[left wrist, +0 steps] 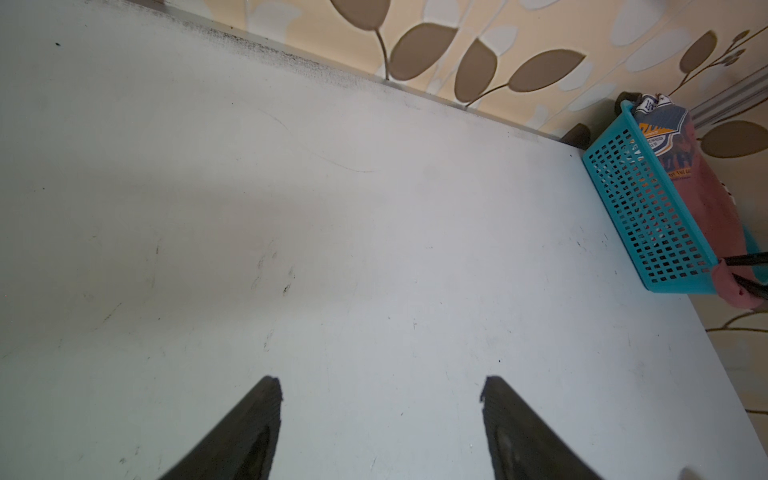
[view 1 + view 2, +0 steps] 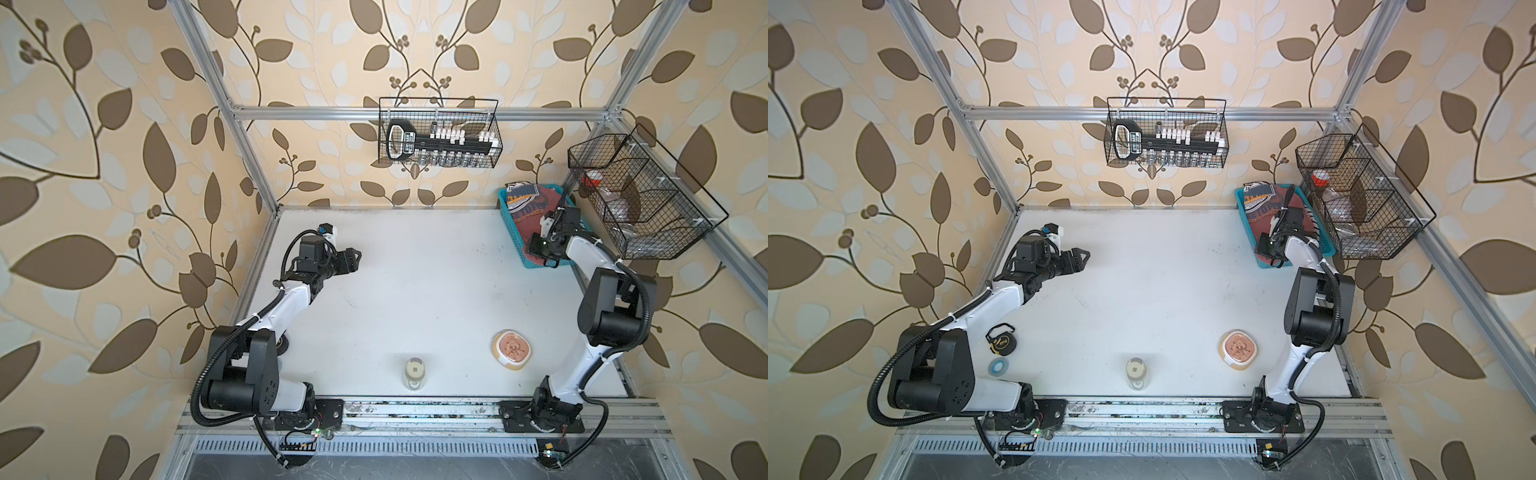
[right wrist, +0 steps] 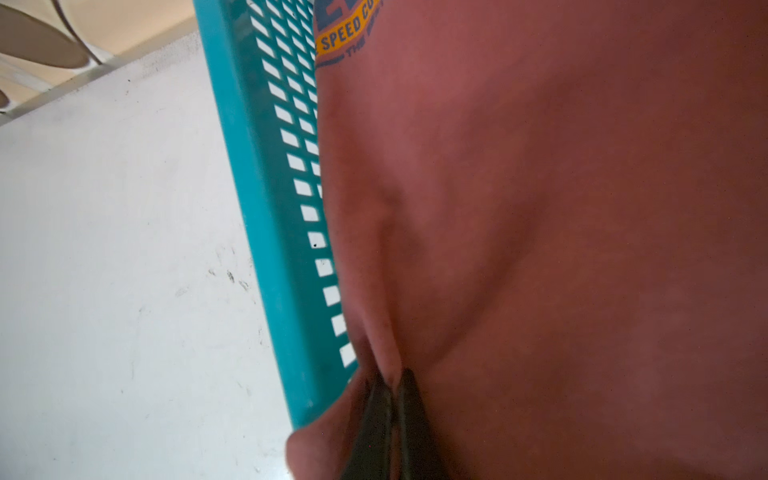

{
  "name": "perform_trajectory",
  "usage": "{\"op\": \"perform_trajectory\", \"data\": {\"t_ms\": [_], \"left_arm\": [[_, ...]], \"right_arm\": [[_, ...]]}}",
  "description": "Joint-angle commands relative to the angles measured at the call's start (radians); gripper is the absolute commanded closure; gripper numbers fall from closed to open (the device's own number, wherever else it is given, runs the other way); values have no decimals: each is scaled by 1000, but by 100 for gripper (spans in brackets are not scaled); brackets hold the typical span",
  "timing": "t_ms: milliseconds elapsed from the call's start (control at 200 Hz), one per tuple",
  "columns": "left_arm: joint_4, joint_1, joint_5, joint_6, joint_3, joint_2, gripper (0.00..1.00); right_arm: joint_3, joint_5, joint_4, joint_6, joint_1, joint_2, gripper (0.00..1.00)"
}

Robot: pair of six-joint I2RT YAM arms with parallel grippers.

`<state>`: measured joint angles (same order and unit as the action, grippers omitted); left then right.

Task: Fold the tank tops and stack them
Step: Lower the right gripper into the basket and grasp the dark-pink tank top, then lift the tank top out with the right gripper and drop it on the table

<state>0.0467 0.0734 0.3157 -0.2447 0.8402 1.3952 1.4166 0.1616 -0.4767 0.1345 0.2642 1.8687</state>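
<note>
Tank top (image 2: 536, 208), one, brick-red with a navy print, lying in one teal basket (image 2: 512, 226) at the table's (image 2: 415, 270) far right.
One tape measure (image 2: 1002, 338) and one blue tape roll (image 2: 998, 366) lie by the left arm's base; left gripper (image 1: 382, 390) hovers over the table, jaws wide apart; one jar (image 2: 415, 372) and one bowl (image 2: 512, 348) stand near the front edge; right gripper (image 3: 392, 378) is pinched together on a fold of the red cloth at the basket's near end; two wire baskets (image 2: 440, 133) hang on the frame.
</note>
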Motion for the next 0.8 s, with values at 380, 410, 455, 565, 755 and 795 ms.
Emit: {"op": "perform_trajectory", "data": {"t_ms": [380, 410, 455, 565, 755, 795], "left_arm": [[2, 13, 37, -10, 42, -43, 22], [2, 14, 37, -10, 42, -46, 22], [4, 14, 37, -13, 42, -50, 22], [10, 16, 42, -19, 39, -59, 22], [12, 18, 40, -25, 30, -87, 22], [13, 19, 40, -27, 29, -95, 22]], "right_arm": [[9, 41, 31, 4, 1, -260, 100], [7, 51, 37, 7, 1, -282, 100], [5, 65, 49, 15, 1, -314, 100], [9, 132, 103, 37, -8, -404, 100], [102, 180, 199, 57, -49, -542, 100], [130, 196, 227, 70, -54, -560, 100]]}}
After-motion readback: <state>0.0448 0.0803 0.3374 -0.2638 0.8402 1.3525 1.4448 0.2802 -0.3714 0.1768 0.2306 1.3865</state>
